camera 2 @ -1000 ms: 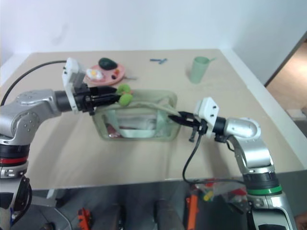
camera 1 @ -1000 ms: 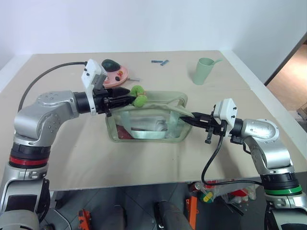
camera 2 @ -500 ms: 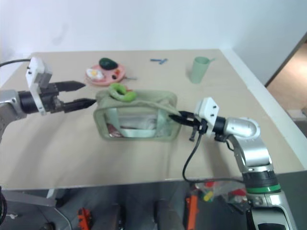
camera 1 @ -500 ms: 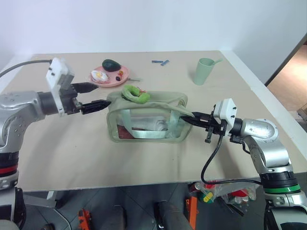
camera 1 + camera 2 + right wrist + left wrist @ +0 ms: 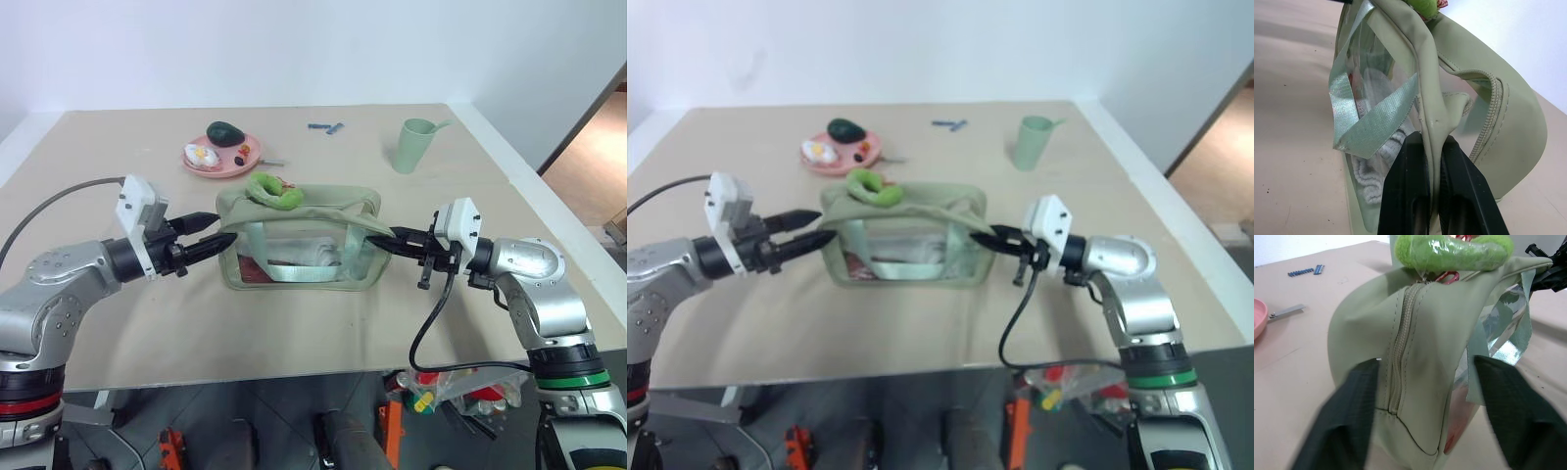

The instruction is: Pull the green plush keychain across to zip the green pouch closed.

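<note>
While you look down from the head camera, the green pouch stands mid-tabletop, with the green plush keychain lying on its top near the left end. Your right gripper is clamped shut on the pouch's right end fabric; your left gripper points at the pouch's left end, parted and holding nothing.

From the left wrist camera, the zip runs closed up to the keychain, both fingers straddling the pouch end without pinching it.

From the right wrist camera, the fabric edge is nipped between the fingers, and the zip beside it looks open.

Judged so, you're between grips: next, pinch the pouch's left end with your left gripper.
</note>
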Robot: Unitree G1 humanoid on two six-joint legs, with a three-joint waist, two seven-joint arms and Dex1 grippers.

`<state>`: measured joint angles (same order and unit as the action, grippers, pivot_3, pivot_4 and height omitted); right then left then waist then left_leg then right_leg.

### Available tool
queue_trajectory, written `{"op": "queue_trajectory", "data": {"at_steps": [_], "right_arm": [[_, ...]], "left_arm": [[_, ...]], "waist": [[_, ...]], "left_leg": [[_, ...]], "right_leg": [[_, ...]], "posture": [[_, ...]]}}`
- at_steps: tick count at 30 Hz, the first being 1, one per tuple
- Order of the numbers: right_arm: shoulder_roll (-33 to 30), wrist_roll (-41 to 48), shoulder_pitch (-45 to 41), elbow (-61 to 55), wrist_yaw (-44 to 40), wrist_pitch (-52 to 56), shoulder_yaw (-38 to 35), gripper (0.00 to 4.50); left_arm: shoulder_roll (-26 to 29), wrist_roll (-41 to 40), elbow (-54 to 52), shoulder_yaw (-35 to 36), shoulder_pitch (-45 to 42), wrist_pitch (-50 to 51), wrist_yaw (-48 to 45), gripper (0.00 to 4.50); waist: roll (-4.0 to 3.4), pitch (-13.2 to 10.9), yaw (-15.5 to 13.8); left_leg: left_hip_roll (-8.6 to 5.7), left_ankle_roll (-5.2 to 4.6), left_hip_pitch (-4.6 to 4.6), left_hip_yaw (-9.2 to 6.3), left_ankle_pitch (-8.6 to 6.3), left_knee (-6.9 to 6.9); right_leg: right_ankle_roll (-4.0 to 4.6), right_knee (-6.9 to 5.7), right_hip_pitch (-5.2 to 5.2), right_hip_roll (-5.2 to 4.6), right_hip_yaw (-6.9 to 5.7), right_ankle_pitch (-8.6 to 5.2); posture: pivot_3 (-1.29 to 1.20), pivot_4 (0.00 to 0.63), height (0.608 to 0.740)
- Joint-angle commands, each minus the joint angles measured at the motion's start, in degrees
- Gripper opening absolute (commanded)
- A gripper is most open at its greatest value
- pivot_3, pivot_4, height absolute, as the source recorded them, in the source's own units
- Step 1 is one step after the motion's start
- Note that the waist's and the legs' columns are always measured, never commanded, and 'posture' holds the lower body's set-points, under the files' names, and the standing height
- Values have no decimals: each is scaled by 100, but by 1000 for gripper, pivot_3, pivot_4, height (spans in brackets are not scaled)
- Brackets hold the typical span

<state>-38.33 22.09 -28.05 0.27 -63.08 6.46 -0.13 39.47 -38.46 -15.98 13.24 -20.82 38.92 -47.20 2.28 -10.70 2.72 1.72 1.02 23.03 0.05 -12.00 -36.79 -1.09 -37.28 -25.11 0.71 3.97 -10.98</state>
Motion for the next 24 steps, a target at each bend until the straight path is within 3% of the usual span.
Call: {"op": "queue_trajectory", "data": {"at_steps": [1,4,5,9,13,17,24], "right_arm": [[-98,321,-126,-242,-119,531,-82,352],[-185,518,-120,-467,-180,908,-129,1436],[-218,560,-120,-567,-159,1006,-166,1720],[-344,767,-383,-862,23,1443,-377,3052],[-262,1116,-1288,-1287,315,2112,-322,4470],[272,807,-2031,-1177,617,2034,148,4470],[993,117,-2493,-392,375,1326,935,4470]], "left_arm": [[-103,82,55,-26,-133,-232,101,1231],[-193,54,63,-110,-174,-261,105,148],[-228,29,56,-122,-187,-251,118,0],[-279,14,23,-174,-193,-222,124,0],[-289,0,5,-234,-157,-206,103,0],[-340,-27,-49,-299,-133,-182,117,0],[-484,-66,-145,-325,-138,-165,267,0]], "waist": [[0,0,3],[0,0,-1],[0,0,-2],[-1,-1,-3],[-2,-1,4],[5,3,1],[8,5,-37]], "left_leg": [[0,0,0,0,0,0],[1,0,0,-2,0,1],[1,0,0,-2,0,1],[-1,0,2,-2,0,0],[-3,0,5,3,0,-6],[1,0,3,-6,0,-5],[-7,0,24,-3,0,-8]], "right_leg": [[0,0,0,1,0,0],[0,0,-1,2,0,0],[0,0,-1,2,0,0],[-1,0,0,1,0,1],[-3,0,-3,0,6,2],[-1,0,-1,3,-4,2],[-7,12,-4,-11,-5,4]], "posture": [[0,150,740],[0,150,740],[0,150,740],[0,150,740],[0,150,740],[0,150,740],[0,150,740]]}}
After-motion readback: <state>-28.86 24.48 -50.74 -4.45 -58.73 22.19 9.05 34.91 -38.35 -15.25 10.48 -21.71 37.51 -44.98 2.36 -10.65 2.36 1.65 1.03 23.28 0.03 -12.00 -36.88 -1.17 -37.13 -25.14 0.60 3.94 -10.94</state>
